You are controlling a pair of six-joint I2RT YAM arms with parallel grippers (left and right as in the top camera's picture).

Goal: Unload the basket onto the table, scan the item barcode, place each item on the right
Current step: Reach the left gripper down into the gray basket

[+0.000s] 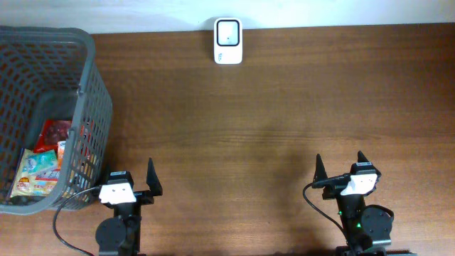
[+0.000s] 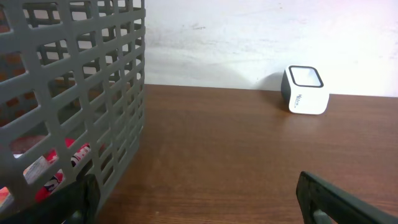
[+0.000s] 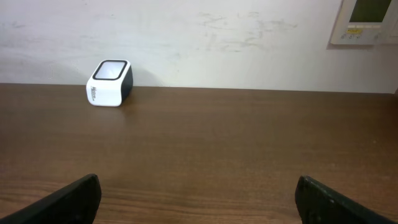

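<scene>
The brown wood-grain table (image 1: 284, 107) is showing a smooth, low-sheen finish. Beside the left gripper (image 1: 131, 174), the grey moulded-plastic lattice basket (image 1: 96, 92) is looking matt, its colourful snack packets (image 1: 39, 174) glinting glossy. Ahead, the white plastic scanner box (image 1: 228, 41) is looking smooth.

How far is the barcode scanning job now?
Nothing looks done yet: the packets lie in the grey basket and the scanner stands alone at the far edge. Nothing is in hand; the left gripper and right gripper are open and empty. Left: pick an item and show its barcode to the scanner.
</scene>
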